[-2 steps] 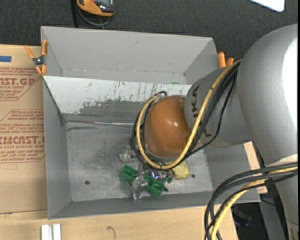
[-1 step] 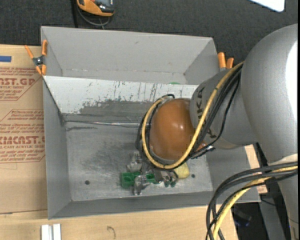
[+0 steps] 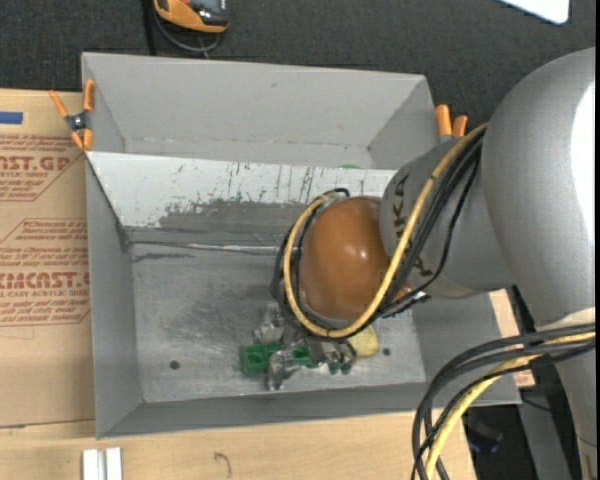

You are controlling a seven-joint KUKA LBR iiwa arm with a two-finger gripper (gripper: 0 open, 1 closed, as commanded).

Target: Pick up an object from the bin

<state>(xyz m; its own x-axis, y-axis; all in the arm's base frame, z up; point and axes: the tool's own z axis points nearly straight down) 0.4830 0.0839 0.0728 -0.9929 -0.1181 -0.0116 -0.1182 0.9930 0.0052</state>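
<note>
Bin: a grey metal bin (image 3: 110, 268) with sloping walls, standing on a pale worktop (image 3: 280, 453); its floor is scuffed and mostly bare.
Arm: the silver arm (image 3: 540, 198) comes in from the right side of the view and bends down into the bin's near right part.
Wrist: a rounded orange cover (image 3: 340, 258) sits on the wrist, with yellow and black cables (image 3: 292, 258) looped round it.
Pincer: the pincer (image 3: 278, 348) is low over the bin floor, just under the orange cover and close to the near wall.
Pincer state: the cover and the clutter below hide much of it, so it cannot be told how far open it is, nor whether it has hold of anything.
Nearest thing: a small dark green piece (image 3: 254, 358) lies on the floor just left of the pincer, near the middle of the near wall.
Other things: smaller green bits (image 3: 330, 360) lie just right of the pincer, and a pale yellow lump (image 3: 365, 344) sits beside them, under the cover's edge.
Grouping: these things lie close together in one small cluster.
</note>
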